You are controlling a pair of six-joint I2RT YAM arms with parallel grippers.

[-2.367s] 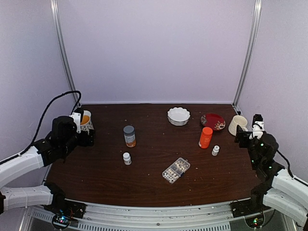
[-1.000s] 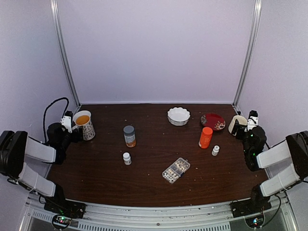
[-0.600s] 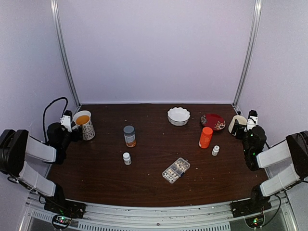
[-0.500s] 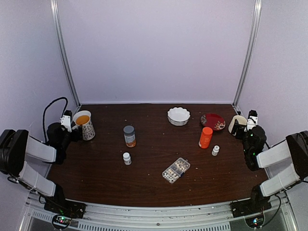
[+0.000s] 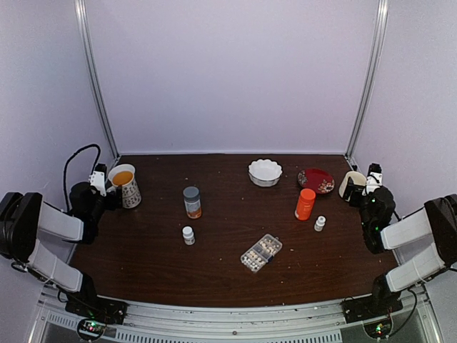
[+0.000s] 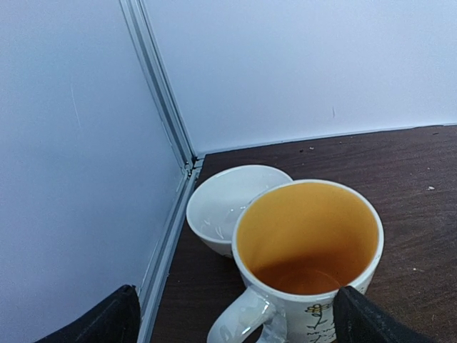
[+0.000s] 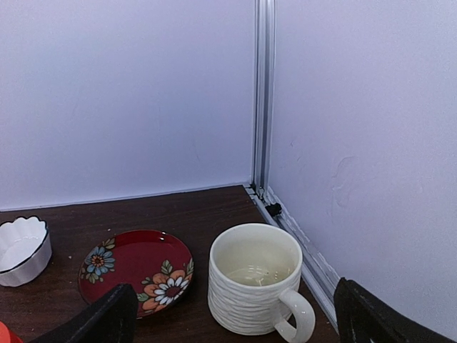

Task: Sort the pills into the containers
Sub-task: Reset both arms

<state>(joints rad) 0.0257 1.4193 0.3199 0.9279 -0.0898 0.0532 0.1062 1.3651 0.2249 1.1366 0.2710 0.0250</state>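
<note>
The left hand (image 5: 106,196) is sitting at the left edge of the dark wooden table (image 5: 143,264), fingers spread wide and gripping nothing. It is facing the white mug with orange interior (image 6: 307,243), which is showing nothing inside. Mid-table, the flat clear plastic pill box (image 5: 261,253) is lying well apart from both arms, with pale pills (image 5: 266,246) showing in its cells; the lid's state is too small to tell. The right hand (image 5: 359,191) is likewise sitting wide and empty before the cream ribbed mug (image 7: 253,275), apparently empty. Judgement: both arms are standing clear at the sides, so no sorting is under way.
</note>
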